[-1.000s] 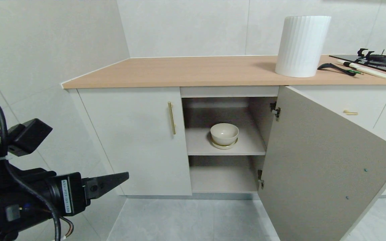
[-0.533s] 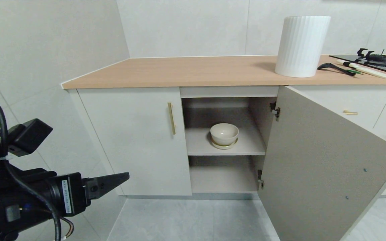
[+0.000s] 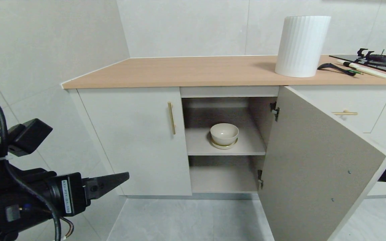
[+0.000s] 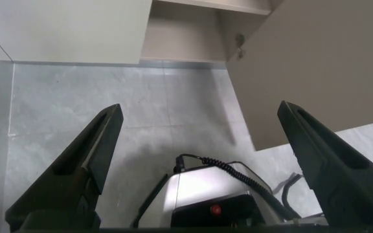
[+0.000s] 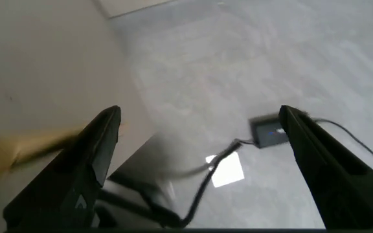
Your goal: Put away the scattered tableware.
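Bowl (image 3: pixel 224 133) on plate (image 3: pixel 224 146), upper cabinet shelf (image 3: pixel 250 144)

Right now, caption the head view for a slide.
Bowl on plate on the upper shelf; cabinet door open; left gripper low, apart.

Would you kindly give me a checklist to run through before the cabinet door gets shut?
1. The cabinet door shut: not ok, it stands partly open.
2. The bowl seated on the plate, on the upper shelf: ok.
3. Both set back from the shelf's front edge, clear of the door's swing: ok.
4. The left tool open, empty, away from the door's path: ok.
5. The right tool open, empty, by the door's outer face: ok.
6. The right tool touching the door: cannot tell.
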`<state>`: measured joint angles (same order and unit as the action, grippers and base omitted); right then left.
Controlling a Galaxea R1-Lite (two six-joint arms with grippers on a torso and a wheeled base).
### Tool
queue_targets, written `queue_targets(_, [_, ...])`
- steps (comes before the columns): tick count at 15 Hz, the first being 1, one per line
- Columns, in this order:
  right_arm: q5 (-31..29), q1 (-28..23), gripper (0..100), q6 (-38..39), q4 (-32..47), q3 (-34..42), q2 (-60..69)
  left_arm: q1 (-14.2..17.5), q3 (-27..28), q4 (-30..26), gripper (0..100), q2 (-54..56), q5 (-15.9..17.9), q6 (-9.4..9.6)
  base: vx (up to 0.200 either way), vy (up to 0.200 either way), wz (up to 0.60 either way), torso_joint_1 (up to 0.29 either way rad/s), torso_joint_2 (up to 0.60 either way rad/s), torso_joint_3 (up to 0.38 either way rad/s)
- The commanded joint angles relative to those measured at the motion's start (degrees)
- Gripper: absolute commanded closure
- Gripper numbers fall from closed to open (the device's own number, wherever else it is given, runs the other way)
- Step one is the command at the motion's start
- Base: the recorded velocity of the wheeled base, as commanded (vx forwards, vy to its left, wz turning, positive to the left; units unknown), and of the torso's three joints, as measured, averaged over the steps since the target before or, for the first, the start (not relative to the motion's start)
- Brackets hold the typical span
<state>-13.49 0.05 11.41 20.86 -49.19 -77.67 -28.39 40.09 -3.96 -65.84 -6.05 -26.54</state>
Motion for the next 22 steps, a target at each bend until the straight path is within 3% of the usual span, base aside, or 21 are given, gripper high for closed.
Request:
queue_targets(1, [-0.13,2.32,0,0.72,0.15,0.5,0.06,0.0,0.07,0.01,0,-0.08,-0.02,0.0,0.0,0.0,0.0,0.0,0.0,0.0])
queue_targets(3, [-0.13,9.0,0,3.53,0.15,1.29,0.15,0.0,0.07,0.01,0,-0.08,-0.02,0.0,0.0,0.0,0.0,0.0,0.0,0.0])
queue_targets(4, [-0.13,9.36,0,3.71,0.15,1.38,0.06,0.09,0.07,0.01,0,-0.08,-0.02,0.0,0.0,0.0,0.0,0.0,0.0,0.0])
queue_targets(6, [-0.13,16.91,0,7.66,-0.82,1.29,-0.29,0.0,0.16,0.01,0,0.01,-0.02,0.0,0.0,0.0,0.0,0.0,0.0,0.0])
queue_targets(10, [0.05,23.86,0,7.4,-9.52,0.06,-5.74,0.0,0.42,0.09,0,0.01,-0.19,0.0,0.0,0.0,0.0,0.0,0.0,0.0])
queue_targets(13, [0.05,28.78,0,7.22,-11.89,-5.57,-13.48,0.71,0.86,0.27,0,0.36,-0.46,-0.09,0.0,0.0,0.0,0.0,0.0,0.0])
queue_targets(16, [2.42,29.83,0,7.22,-12.42,-9.26,-18.22,0.71,0.95,0.18,0,0.63,-0.55,-0.09,0.0,0.0,0.0,0.0,0.0,0.0])
queue_targets(18, [7.34,29.83,0,7.22,-15.23,-11.98,-22.27,0.79,0.95,0.18,0,0.71,-0.55,-0.09,0.0,0.0,0.0,0.0,0.0,0.0])
queue_targets(22, [7.78,29.83,0,7.57,-20.33,-11.72,-26.4,0.79,0.77,0.18,0,0.54,-0.46,-0.09,0.0,0.0,0.0,0.0,0.0,0.0])
